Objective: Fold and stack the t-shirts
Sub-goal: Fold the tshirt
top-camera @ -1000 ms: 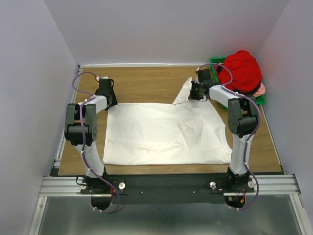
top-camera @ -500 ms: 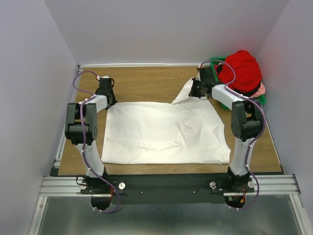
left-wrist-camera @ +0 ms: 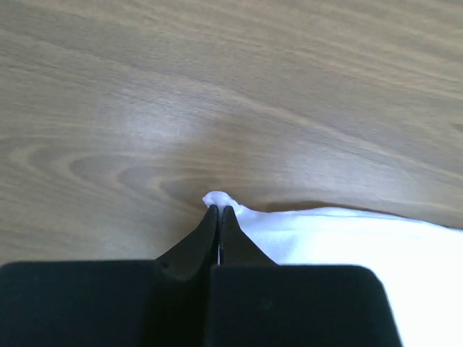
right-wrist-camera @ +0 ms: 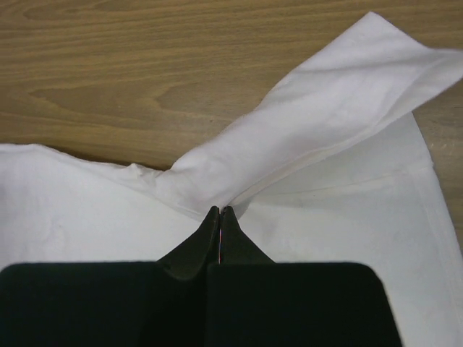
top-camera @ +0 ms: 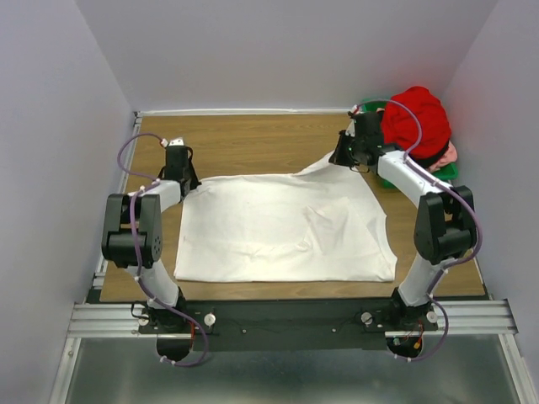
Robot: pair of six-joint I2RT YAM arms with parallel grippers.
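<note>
Both arms stretch forward, low over the bench point(top-camera: 253, 143). Left gripper point(left-wrist-camera: 218, 210) pinches a corner of the white tee point(top-camera: 278, 227); right gripper point(right-wrist-camera: 219, 211) pinches a raised fold.

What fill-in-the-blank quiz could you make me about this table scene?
The white t-shirt lies spread on a wooden ___.
The left claw is shut on one ___ of it; the right claw is shut on it too.
The red t-shirt is piled in a ___ bin.
Missing words: table; corner; green.
</note>
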